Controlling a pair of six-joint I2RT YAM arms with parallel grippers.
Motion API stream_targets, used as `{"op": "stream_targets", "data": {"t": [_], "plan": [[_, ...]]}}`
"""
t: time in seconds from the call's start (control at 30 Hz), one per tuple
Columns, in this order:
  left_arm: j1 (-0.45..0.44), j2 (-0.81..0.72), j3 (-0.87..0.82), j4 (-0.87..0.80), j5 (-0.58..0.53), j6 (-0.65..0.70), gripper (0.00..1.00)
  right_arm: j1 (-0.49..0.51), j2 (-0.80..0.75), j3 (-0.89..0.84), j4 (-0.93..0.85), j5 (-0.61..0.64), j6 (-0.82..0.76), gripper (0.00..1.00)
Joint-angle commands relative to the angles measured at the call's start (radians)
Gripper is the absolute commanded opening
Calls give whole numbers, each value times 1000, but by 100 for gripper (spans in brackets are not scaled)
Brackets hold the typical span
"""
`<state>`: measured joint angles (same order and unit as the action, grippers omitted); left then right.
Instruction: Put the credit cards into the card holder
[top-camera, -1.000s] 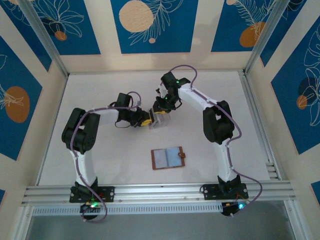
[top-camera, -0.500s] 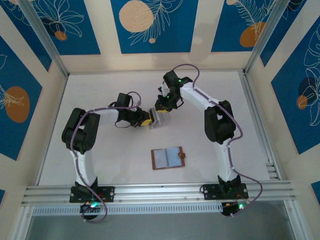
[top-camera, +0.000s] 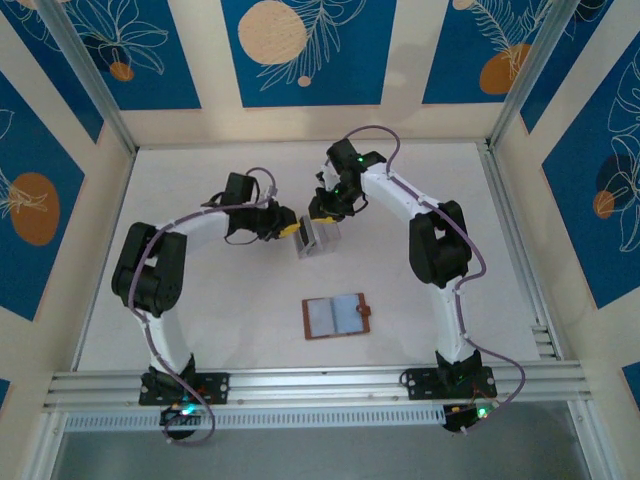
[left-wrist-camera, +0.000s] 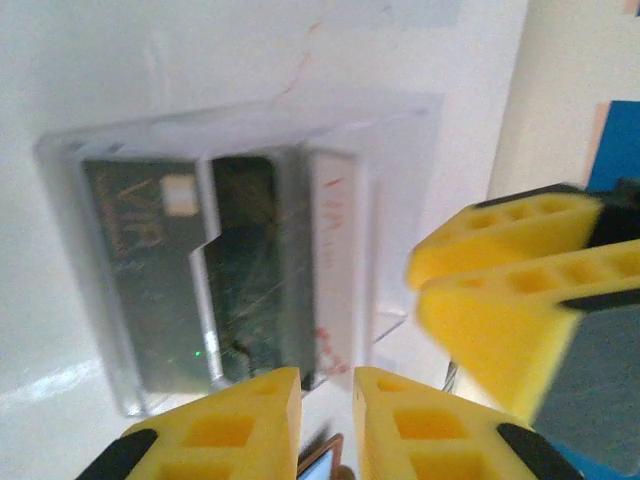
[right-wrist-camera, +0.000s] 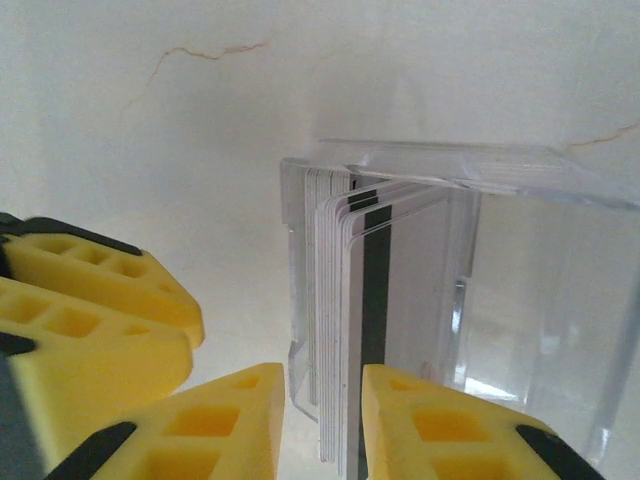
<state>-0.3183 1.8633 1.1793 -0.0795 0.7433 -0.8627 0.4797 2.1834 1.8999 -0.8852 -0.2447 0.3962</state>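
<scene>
Card holder: the brown card holder (top-camera: 336, 316) lies opened flat on the white table (top-camera: 245, 325). It is toward the near edge, roughly between the two arm bases. Its bluish-grey pockets face up and its snap tab sticks out on the right side. Neither arm touches it.

Credit cards: the credit cards (right-wrist-camera: 350, 330) stand on edge, packed close together in a clear plastic stand (top-camera: 318, 242). The stand sits farther back, well apart from the card holder. From the left wrist I make out a dark green card with pale lettering, another dark one beside it, and a white one with red marks.

Left gripper: the left gripper (top-camera: 290, 228) sits low at the stand's left side, pointed at it. Its yellow fingers (left-wrist-camera: 240, 425) are a narrow slit apart with nothing between them, so it is released and grasps nothing.

Right gripper: the right gripper (top-camera: 317, 212) comes at the stand from the far side. In its own camera the edge of the card stack lines up with the small gap between its fingertips (right-wrist-camera: 440, 430). I cannot tell whether they pinch a card or only hang in front of the stack.

Spacing: the two grippers are just beside each other at the stand. From where I look they are not touching.

Arms: both are bent at the elbow and reach in toward the middle of the table.

Surroundings: cream walls with blue panels, orange discs and white leaf outlines. A metal rail runs along the near edge.
</scene>
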Motion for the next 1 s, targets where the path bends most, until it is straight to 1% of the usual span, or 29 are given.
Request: {"op": "stream_targets", "data": {"t": [0.0,0.27,0.47,0.63,0.8,0.97], "plan": [[12,4,55,-31,13,-2,19,-7,21,1,-9,-57,-3,28],[6,81,117,-1,35,-41,16,-19,35,-28,10,-91,9,28],[-8,131,152,1,45,-46,15,-27,47,-51,25,-106,15,28],[-21,156,167,3,49,-48,15,-27,49,-64,44,-147,21,28],[-43,183,186,-2,47,-48,15,-30,33,-94,83,-198,38,26],[-62,193,189,-3,43,-48,15,-34,15,-108,97,-206,38,19]]}}
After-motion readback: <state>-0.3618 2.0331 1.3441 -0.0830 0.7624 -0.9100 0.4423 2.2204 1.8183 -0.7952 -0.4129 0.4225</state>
